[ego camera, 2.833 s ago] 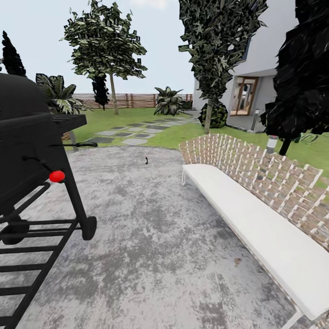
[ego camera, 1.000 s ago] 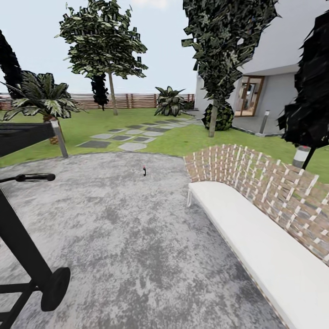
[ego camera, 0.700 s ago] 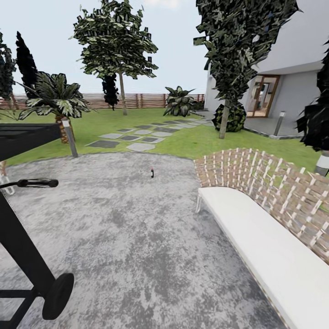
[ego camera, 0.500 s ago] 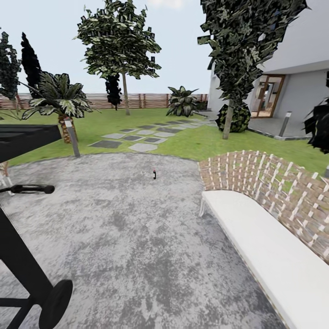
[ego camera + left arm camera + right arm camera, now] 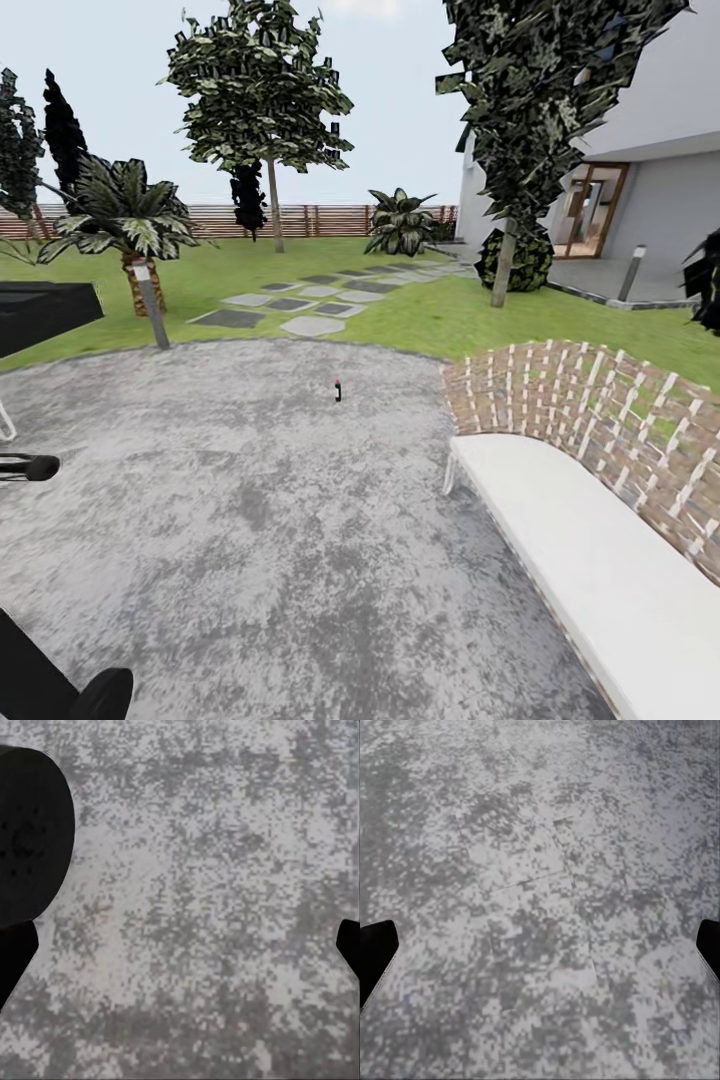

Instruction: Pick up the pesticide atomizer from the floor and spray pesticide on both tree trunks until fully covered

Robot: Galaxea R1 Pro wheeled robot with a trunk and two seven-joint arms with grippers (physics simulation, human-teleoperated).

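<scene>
home garden | lawn [image 5: 420, 318] | fence [image 5: 320, 220] | bench [image 5: 600, 560] | house [image 5: 640, 190]

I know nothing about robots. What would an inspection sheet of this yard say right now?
Surface: mottled grey paving, lawn beyond.
Job's things: small dark atomizer upright on the paving, far ahead; two trees on the lawn.
Clutter: black grill at left; white bench at right.
Tools: left tool and right tool open, over bare paving.
Cables: nothing seen.
Surroundings: slat fence, house, palm-like plants.
</scene>
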